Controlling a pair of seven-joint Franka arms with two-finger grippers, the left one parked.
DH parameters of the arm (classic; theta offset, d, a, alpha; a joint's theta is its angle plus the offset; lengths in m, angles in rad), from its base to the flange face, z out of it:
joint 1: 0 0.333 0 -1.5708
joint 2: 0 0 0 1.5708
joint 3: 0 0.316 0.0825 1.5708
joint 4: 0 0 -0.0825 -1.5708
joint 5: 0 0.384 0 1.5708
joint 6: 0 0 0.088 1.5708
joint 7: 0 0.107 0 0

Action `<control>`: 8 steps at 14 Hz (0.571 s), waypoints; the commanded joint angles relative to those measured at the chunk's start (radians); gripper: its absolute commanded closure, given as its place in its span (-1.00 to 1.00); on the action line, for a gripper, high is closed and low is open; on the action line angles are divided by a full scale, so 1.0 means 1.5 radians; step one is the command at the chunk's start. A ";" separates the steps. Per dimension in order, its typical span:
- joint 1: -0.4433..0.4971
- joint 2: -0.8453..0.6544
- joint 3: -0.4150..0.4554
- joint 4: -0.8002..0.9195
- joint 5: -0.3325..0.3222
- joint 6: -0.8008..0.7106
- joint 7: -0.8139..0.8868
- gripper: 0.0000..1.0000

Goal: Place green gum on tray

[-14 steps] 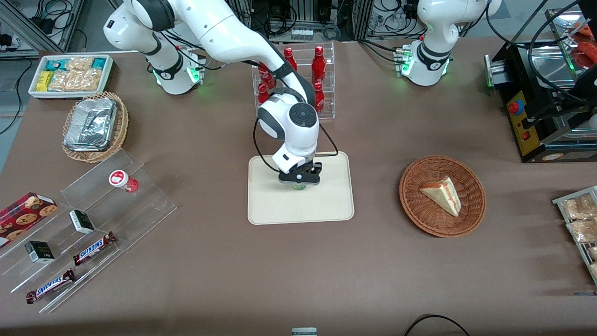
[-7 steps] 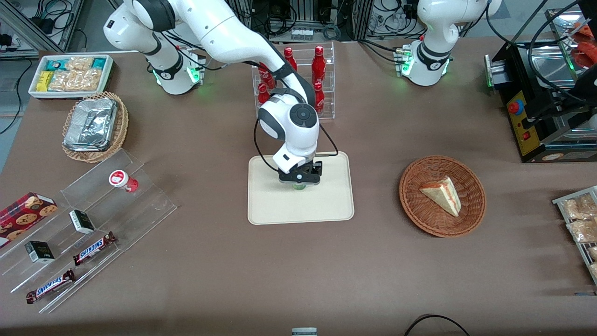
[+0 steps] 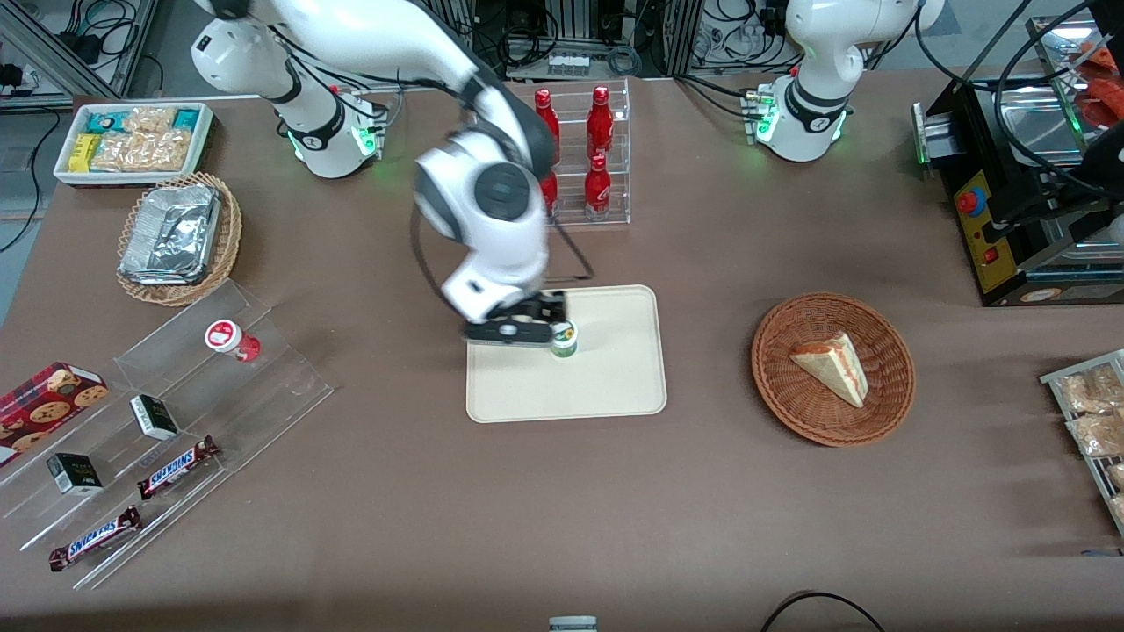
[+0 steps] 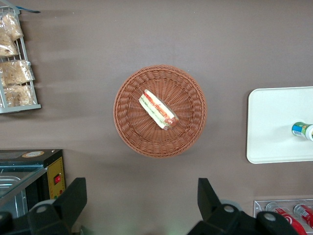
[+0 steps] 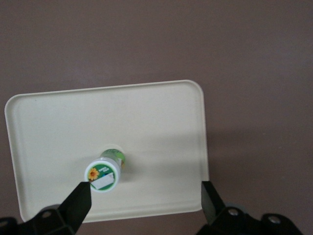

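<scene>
Gripper (image 3: pixel 514 331) hangs above the tray's (image 3: pixel 615 386) edge nearest the working arm's end of the table, fingers (image 5: pixel 78 203) spread wide and holding nothing. Going left to right in the front view: well off toward the working arm's end sits the red bottle (image 3: pixel 231 339) on its clear stand, far from the gripper. Then comes the gripper itself, and just beside it, toward the parked arm's end, the gum (image 3: pixel 563 338) stands upright on the tray, lid up, clear of both fingers. The wrist view looks straight down on it: the gum (image 5: pixel 104 173) rests on the tray (image 5: pixel 161 117) well below the open fingers. Farther along, well apart from the gripper, a wicker basket (image 3: pixel 832 369) holds a sandwich wedge (image 3: pixel 832 366).
</scene>
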 commanded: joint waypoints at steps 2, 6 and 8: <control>-0.090 -0.189 0.007 -0.143 0.022 -0.051 -0.129 -1.00; -0.216 -0.290 0.007 -0.173 0.015 -0.148 -0.244 -1.00; -0.281 -0.314 0.007 -0.174 0.014 -0.184 -0.303 -1.00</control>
